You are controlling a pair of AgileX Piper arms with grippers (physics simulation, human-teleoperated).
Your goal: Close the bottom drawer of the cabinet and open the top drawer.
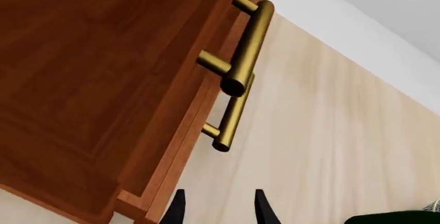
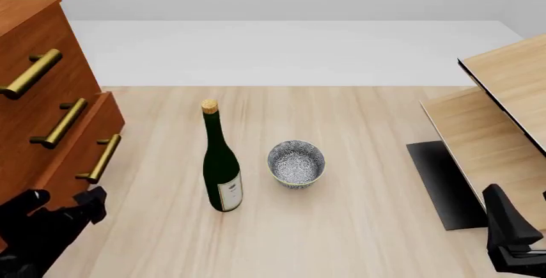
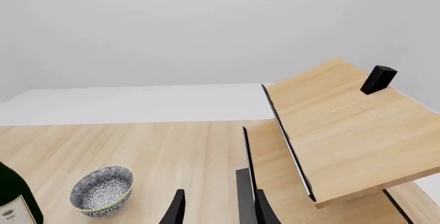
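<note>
The cabinet (image 2: pixel 34 99) is smooth red-brown wood at the table's (image 2: pixel 358 163) left edge. Its bottom drawer (image 2: pixel 89 147) sticks out — the top drawer (image 2: pixel 30 54) sits flush, with a round brass bar. Left gripper (image 1: pixel 218 208) hangs spread just below the handles, one finger against the bottom drawer's front. Right gripper (image 3: pixel 218 208) is spread too — beside the pale wood shelf (image 3: pixel 343 131).

Left gripper (image 1: pixel 216 211) low at front-left, fingers parted, holding nothing. Right gripper (image 3: pixel 216 208) low at front-right, fingers parted, also holding nothing.
</note>
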